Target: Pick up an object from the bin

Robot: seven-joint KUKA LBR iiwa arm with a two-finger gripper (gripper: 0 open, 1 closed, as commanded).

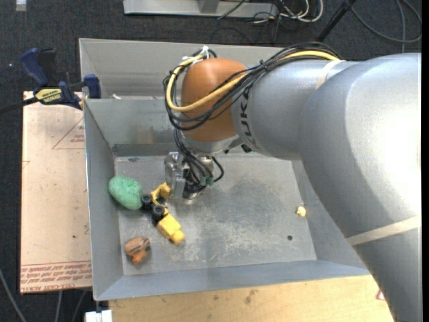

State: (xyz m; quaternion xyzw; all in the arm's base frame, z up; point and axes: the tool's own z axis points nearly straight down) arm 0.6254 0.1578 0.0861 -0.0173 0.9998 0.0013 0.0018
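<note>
Far as I can see, the pick hasn't happened yet. The end effector hangs low over the floor of the bin, a bit left of the middle. Its tip is just beside the upper yellow end of a yellow-and-black toy lying slanted on the floor, and I can't say whether they touch. I honestly can't tell if the end effector is open or closed from this angle, since the cables and the orange cover above it get in the way. I can't make out anything in its grip either. So my guess is that closing on something and lifting it out are both left to do, and the toy looks like the likeliest candidate since it's nearest. A green lump lies just left of the toy, touching or nearly touching its black middle part. An orange-brown thing sits toward the front left corner, near the left wall, and a small pale yellow crumb lies well apart on the right. Room-wise, the middle and right of the floor are bare, so there's plenty of space that way, while the green lump and the left wall crowd the toy's other side. Straight up looks like the safe exit to me.
</note>
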